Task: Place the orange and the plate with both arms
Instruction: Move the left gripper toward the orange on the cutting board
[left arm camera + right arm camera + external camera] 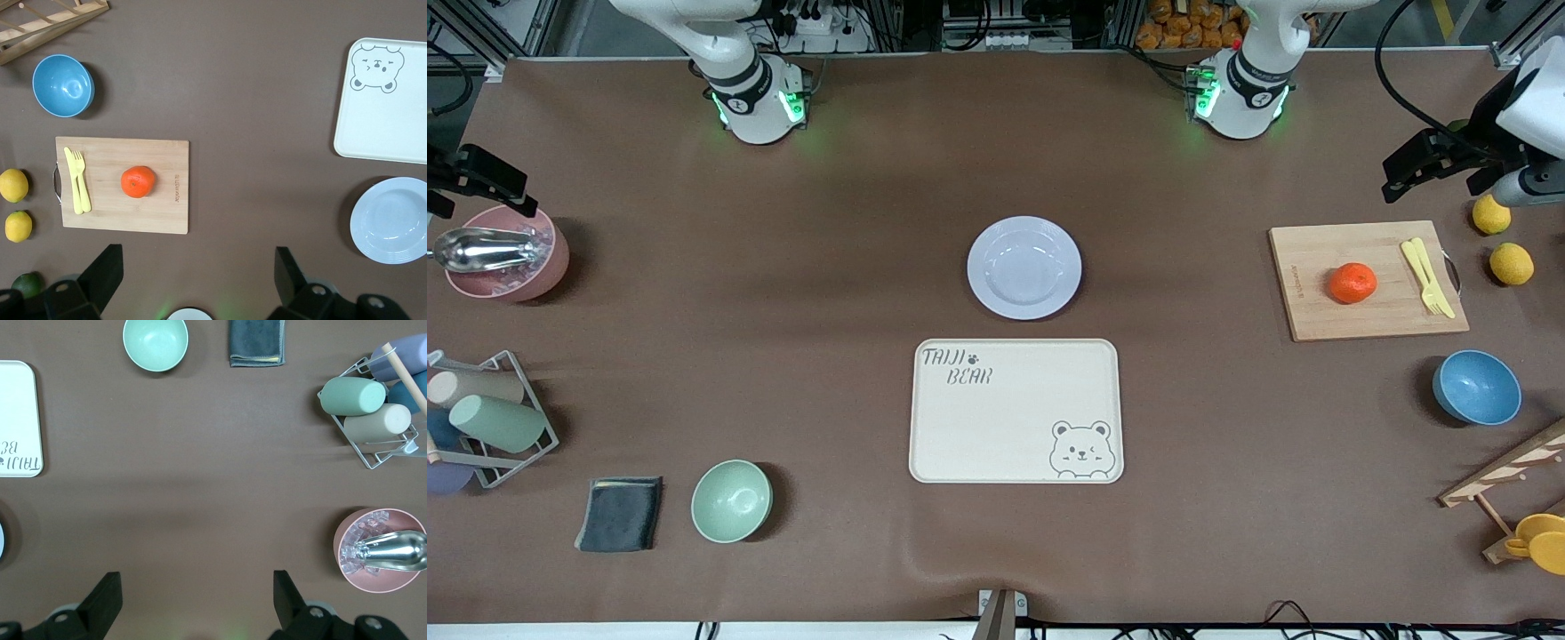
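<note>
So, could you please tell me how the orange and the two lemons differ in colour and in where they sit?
The orange is bright orange-red and round; the lemons are yellow and slightly elongated. The orange rests on the wooden cutting board, beside a yellow fork and knife; the lemons lie on the bare table, past the board's handle end. All three are whole fruits at the left arm's end of the table.

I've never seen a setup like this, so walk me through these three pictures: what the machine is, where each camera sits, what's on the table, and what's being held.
Two white robot arms stand at a brown table. One picture looks down from across the table; the other two come from a camera on each wrist. The left pincer hangs open, high above the table near the cutting board; the right pincer hangs open near the pink bowl. Neither holds anything. The orange rests on the cutting board. The plate lies mid-table, just farther from the front camera than the bear tray.
</note>
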`<act>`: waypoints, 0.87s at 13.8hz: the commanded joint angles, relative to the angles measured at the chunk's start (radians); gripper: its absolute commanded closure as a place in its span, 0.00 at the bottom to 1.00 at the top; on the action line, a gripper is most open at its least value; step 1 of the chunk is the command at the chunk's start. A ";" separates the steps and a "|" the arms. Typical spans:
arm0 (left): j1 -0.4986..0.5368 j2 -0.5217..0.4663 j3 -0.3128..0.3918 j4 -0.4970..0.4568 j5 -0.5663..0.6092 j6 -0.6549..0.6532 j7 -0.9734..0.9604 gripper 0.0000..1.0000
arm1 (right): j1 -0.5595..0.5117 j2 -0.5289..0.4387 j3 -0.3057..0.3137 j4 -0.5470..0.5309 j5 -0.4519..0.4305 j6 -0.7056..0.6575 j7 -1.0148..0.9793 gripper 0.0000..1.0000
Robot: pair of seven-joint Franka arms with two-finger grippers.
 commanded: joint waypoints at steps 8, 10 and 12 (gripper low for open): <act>0.025 0.002 0.011 -0.028 0.024 -0.022 0.022 0.00 | 0.005 0.013 0.000 0.025 -0.014 -0.018 0.001 0.00; 0.045 0.001 0.011 -0.107 0.022 0.031 0.010 0.00 | 0.005 0.013 0.000 0.026 -0.011 -0.013 0.001 0.00; 0.091 -0.021 0.009 -0.239 0.024 0.152 0.010 0.00 | 0.006 0.019 0.000 0.026 -0.007 -0.009 0.001 0.00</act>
